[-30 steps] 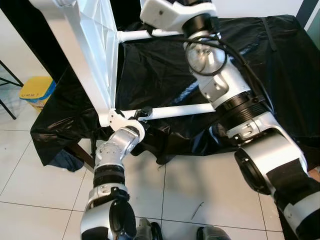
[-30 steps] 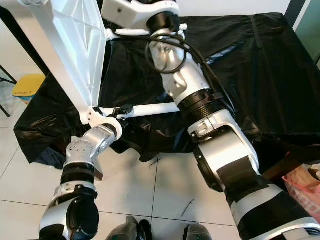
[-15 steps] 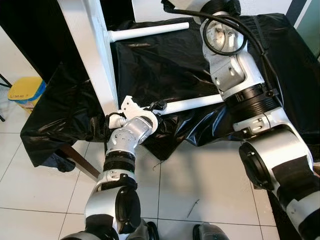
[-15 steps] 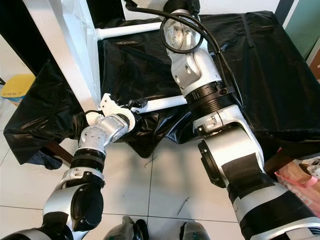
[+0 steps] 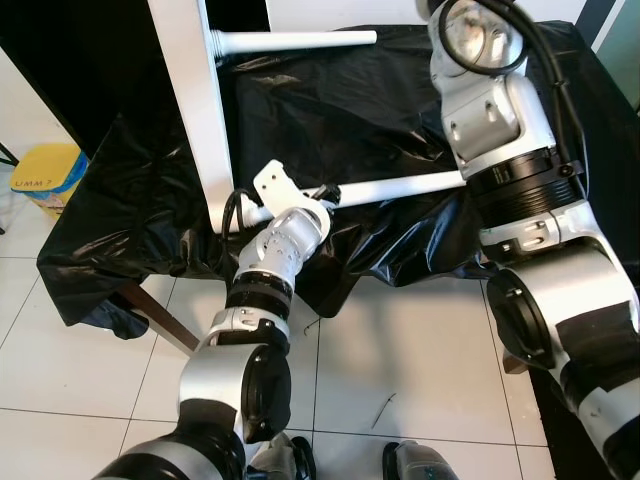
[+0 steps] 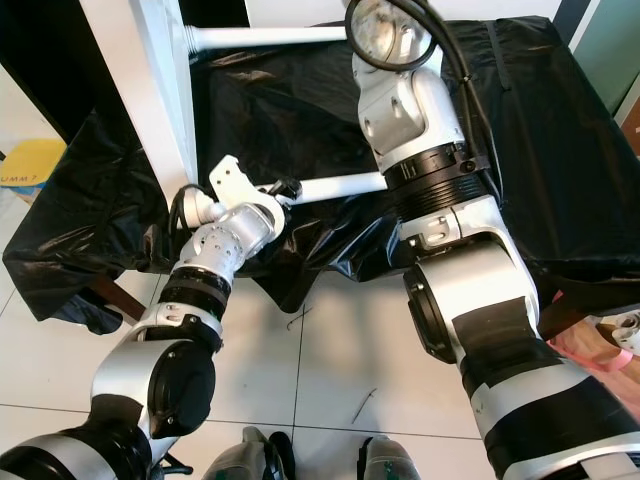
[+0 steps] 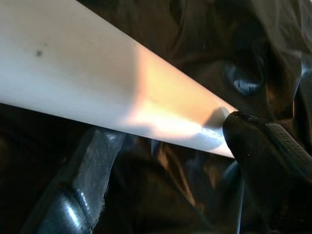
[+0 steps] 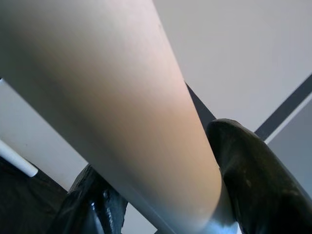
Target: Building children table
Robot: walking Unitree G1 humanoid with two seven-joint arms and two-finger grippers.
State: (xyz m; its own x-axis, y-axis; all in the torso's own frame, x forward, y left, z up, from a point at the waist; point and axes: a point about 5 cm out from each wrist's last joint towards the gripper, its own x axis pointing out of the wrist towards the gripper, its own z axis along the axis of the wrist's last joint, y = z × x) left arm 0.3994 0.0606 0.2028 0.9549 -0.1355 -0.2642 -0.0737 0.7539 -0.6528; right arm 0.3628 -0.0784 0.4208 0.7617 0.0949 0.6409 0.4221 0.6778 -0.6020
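Legs are already fitted: the white children's table top (image 5: 190,100) stands on edge over the black-covered counter (image 5: 330,110), with a lower leg (image 5: 400,188) and an upper leg (image 5: 290,40) jutting sideways from it. Left tool (image 7: 165,161) grips the lower leg near its joint with the top; right tool (image 8: 156,195) is clamped round another white leg. What remains, I judge, is seating the other legs and turning the table upright. Below lies pale tiled floor (image 5: 60,380), with a yellow bin (image 5: 45,180) at the left.
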